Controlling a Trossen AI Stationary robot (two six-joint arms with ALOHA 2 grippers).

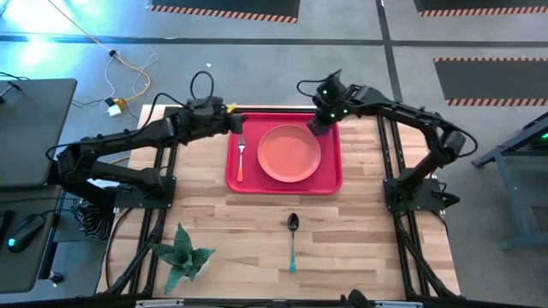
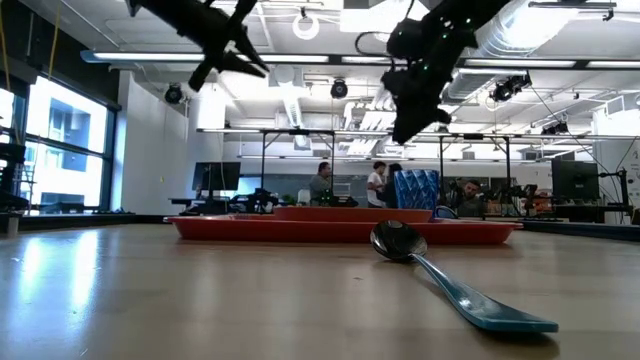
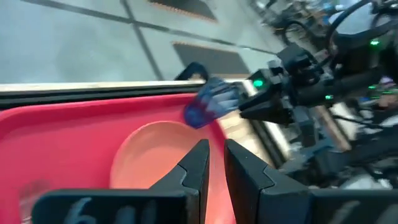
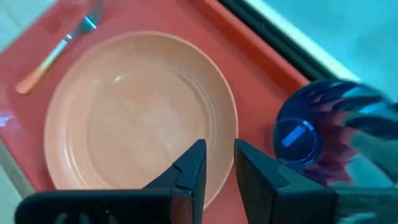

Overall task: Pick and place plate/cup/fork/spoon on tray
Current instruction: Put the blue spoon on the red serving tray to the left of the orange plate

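The salmon-pink plate (image 1: 289, 153) lies on the red tray (image 1: 330, 181). The orange-handled fork (image 1: 241, 154) lies on the tray to the plate's left. The dark blue cup (image 4: 303, 140) stands upright on the tray's far right corner and also shows in the low view (image 2: 415, 188). The blue-handled spoon (image 1: 292, 239) lies on the table near the front edge, bowl toward the tray. My right gripper (image 1: 319, 125) hangs above the cup, its fingers close together and empty. My left gripper (image 1: 236, 122) hovers above the tray's far left corner, also close together and empty.
A small green plant (image 1: 183, 257) stands at the table's near left. Bare wood lies between the tray and the spoon. In the low view, people (image 2: 322, 186) are in the room beyond the table.
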